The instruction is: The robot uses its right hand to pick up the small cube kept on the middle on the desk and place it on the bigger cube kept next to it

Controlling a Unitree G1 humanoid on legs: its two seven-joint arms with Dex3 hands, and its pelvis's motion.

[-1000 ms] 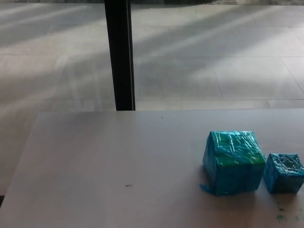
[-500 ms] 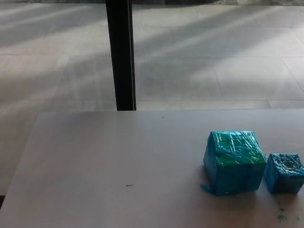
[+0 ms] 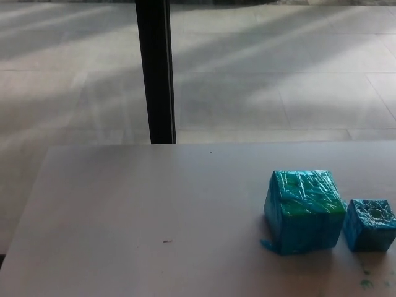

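In the head view there are two cubes on the desk [image 3: 154, 210], both wrapped in shiny blue-green tape. The bigger cube [image 3: 304, 211] stands in the right part of the desk, and the small cube [image 3: 370, 225] stands just beside it on its right, close to the right edge of the picture; a narrow gap of desk shows between them, so they seem not to touch. The small cube is on the desk surface, not on top of the bigger one. A small flap of blue tape [image 3: 268, 245] sticks out at the lower left corner of the bigger cube. A few small blue-green marks [image 3: 366, 283] lie on the desk in front of the small cube. No hand or arm of the robot shows in this view, neither the left nor the right, so the state of their fingers cannot be told. Behind the desk there is one black vertical post [image 3: 155, 71], and beyond it a grey tiled floor [image 3: 278, 74] with bands of light across it.
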